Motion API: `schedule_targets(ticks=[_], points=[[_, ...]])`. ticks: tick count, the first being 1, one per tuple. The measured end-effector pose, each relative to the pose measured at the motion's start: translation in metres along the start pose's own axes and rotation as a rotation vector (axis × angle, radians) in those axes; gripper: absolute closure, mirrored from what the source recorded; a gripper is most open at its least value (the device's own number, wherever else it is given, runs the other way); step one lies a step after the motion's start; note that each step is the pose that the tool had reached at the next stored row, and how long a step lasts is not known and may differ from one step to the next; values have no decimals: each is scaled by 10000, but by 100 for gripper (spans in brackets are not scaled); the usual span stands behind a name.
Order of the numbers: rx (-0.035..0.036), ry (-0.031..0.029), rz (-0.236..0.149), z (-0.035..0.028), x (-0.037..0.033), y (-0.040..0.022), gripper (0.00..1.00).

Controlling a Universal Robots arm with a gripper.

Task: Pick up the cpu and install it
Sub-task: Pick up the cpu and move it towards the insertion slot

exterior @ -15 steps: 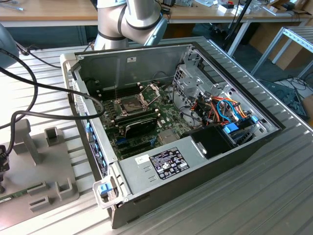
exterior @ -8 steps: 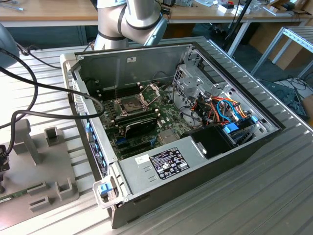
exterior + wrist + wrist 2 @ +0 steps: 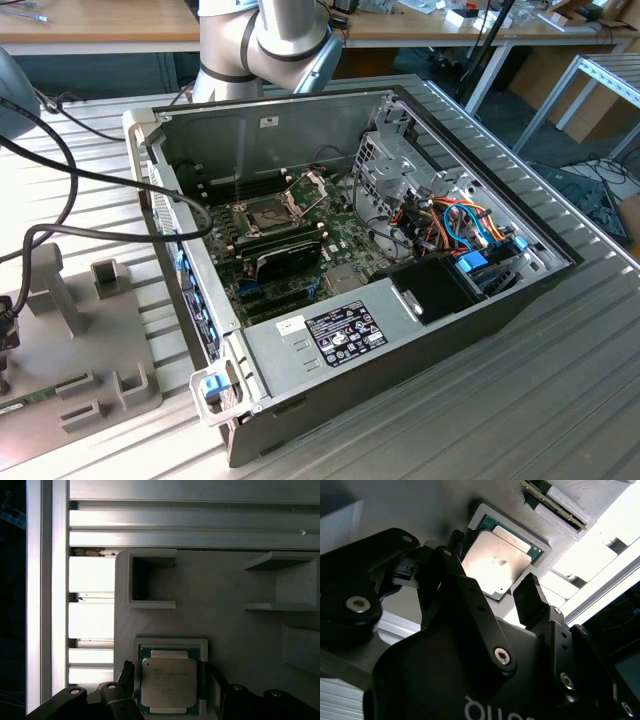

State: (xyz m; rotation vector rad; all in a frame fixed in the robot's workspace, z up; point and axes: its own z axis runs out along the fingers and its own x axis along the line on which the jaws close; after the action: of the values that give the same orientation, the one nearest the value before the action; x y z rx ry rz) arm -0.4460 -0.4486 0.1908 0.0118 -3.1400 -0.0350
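Note:
The cpu (image 3: 168, 682) (image 3: 496, 562), a small square chip with a dull silver top on a green edge, lies flat in a raised pocket of the grey holder block (image 3: 220, 625). In both wrist views my gripper (image 3: 168, 677) (image 3: 492, 572) hangs just over it, open, with one black fingertip (image 3: 126, 672) on one side and the other (image 3: 214, 679) on the opposite side. The fingertips stand outside the pocket's rim and are not pressing on the chip. In the exterior view the motherboard's socket (image 3: 262, 212) sits inside the open computer case with its metal frame (image 3: 310, 185) hinged up.
The open case (image 3: 400, 330) takes up the middle of the ribbed aluminium table. The grey holder block (image 3: 90, 340) lies at the exterior view's left, with upright posts and slots. Black cables (image 3: 90, 180) run across the table toward the case. The arm's base (image 3: 265, 40) stands behind.

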Motion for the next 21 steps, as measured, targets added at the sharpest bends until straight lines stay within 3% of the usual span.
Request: schedule_targets(ticks=[21], points=[[113, 5, 0, 5, 0, 18, 32]])
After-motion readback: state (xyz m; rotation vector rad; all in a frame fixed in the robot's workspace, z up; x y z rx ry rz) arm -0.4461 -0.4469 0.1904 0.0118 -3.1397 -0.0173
